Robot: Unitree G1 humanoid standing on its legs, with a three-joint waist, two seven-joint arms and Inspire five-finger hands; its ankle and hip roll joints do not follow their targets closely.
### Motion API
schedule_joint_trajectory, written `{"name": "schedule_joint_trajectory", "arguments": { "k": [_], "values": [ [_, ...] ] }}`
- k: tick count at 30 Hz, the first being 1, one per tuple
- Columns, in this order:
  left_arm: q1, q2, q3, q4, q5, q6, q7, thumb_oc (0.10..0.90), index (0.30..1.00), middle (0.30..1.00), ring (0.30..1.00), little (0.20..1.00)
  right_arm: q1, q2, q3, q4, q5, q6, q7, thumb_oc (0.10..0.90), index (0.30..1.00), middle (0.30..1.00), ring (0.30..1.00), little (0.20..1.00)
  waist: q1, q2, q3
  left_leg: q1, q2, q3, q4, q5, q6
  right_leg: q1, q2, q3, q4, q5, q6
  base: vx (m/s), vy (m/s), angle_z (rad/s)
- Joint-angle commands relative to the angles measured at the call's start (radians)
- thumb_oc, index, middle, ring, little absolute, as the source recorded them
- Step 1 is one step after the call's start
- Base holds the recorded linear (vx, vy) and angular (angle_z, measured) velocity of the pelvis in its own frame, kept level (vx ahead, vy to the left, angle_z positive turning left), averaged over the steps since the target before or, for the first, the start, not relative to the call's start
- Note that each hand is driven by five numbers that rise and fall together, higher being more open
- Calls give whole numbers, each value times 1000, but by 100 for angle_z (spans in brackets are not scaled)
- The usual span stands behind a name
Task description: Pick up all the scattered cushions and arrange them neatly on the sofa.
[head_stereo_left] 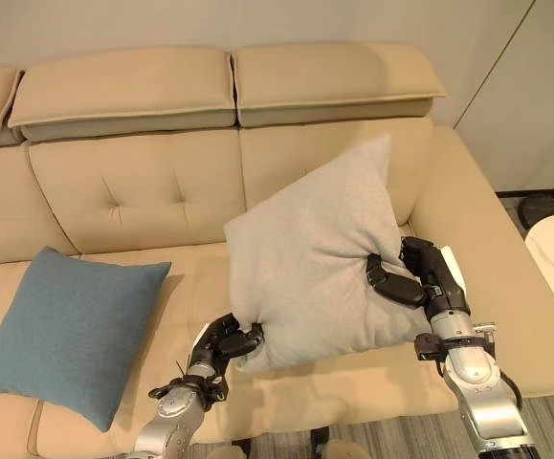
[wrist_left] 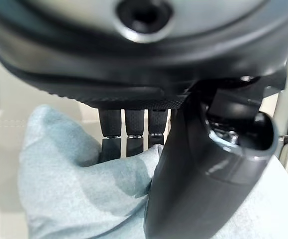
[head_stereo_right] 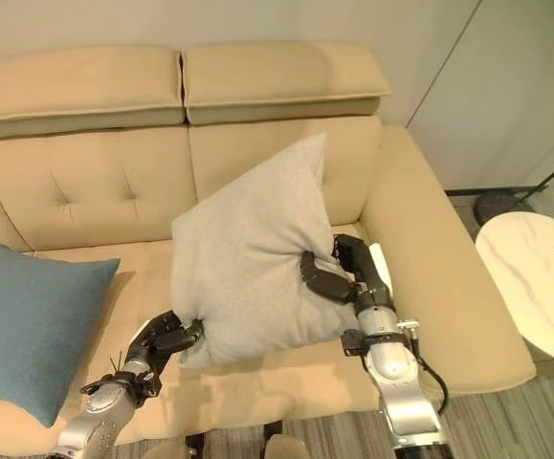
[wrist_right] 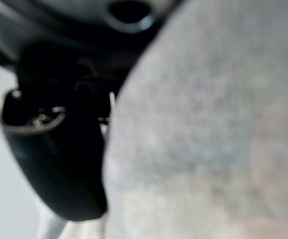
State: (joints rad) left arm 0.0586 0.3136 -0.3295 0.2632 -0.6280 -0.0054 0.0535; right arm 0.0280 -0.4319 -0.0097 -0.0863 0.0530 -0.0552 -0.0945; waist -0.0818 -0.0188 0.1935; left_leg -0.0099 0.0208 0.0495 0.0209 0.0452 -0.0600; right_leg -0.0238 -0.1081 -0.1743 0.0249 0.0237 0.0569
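You have 2 cushions on the beige sofa: 1 grey cushion held up on edge over the seat, leaning toward the backrest near the sofa's right armrest, and 1 blue cushion lying flat on the seat toward the sofa's left end, well apart from the grey one. Your left hand pinches the grey cushion's lower corner between thumb and curled fingers, and your right hand clamps its right edge, fingers dug into the fabric. A white round table stands beside the sofa's right armrest.
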Motion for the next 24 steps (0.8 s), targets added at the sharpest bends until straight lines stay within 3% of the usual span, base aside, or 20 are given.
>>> {"name": "schedule_joint_trajectory", "arguments": {
  "k": [1,7,11,13,14,17,20,24],
  "values": [
    [-112,-82,-29,-201,-14,-145,-101,400,300,300,300,300,-56,-7,11,-114,14,-135,-16,400,300,300,300,300,-9,2,-122,56,10,46,63,-238,47,-101,18,-1,1,8,46,-93,112,22],
    [-88,-66,-12,-210,-12,-144,-94,400,300,300,300,300,-59,17,26,-105,8,-126,-7,400,300,300,300,300,7,-4,-110,70,-38,29,3,-222,83,-141,1,15,24,38,70,-98,97,1],
    [-71,-58,2,-213,-11,-147,-94,400,300,300,300,300,-54,31,32,-103,8,-125,4,400,300,300,300,300,13,-3,-99,73,-45,30,-12,-213,96,-168,-9,40,68,40,85,-85,68,-20],
    [-82,-52,2,-209,-13,-153,-90,400,300,300,300,300,-49,33,26,-103,-7,-128,-2,400,300,300,300,300,4,0,-81,48,-44,11,0,-202,102,-197,27,170,144,12,102,-101,-11,-7],
    [-86,-49,3,-205,-10,-157,-88,400,300,300,300,300,-49,35,20,-104,-8,-130,-6,400,300,300,300,300,4,2,-80,35,-39,6,5,-199,100,-192,30,189,155,-1,97,-59,-62,5],
    [-89,-42,-4,-205,6,-158,-88,400,300,300,300,300,-49,35,17,-105,-10,-133,-6,400,300,300,300,300,12,-5,-85,19,-36,0,22,-204,95,-157,18,182,126,-19,78,18,-105,15],
    [-95,-40,0,-214,11,-159,-86,400,300,300,300,300,-57,20,17,-97,-10,-135,-12,400,300,300,300,300,19,-19,-113,3,-18,-21,44,-200,59,-101,21,164,38,-22,59,92,-171,29],
    [-89,-44,11,-220,30,-157,-71,400,300,300,300,300,-50,15,13,-99,-4,-132,-15,400,300,300,300,300,11,-10,-136,25,5,-23,13,-185,38,-52,33,129,-30,-16,50,124,-132,26]
  ]
}}
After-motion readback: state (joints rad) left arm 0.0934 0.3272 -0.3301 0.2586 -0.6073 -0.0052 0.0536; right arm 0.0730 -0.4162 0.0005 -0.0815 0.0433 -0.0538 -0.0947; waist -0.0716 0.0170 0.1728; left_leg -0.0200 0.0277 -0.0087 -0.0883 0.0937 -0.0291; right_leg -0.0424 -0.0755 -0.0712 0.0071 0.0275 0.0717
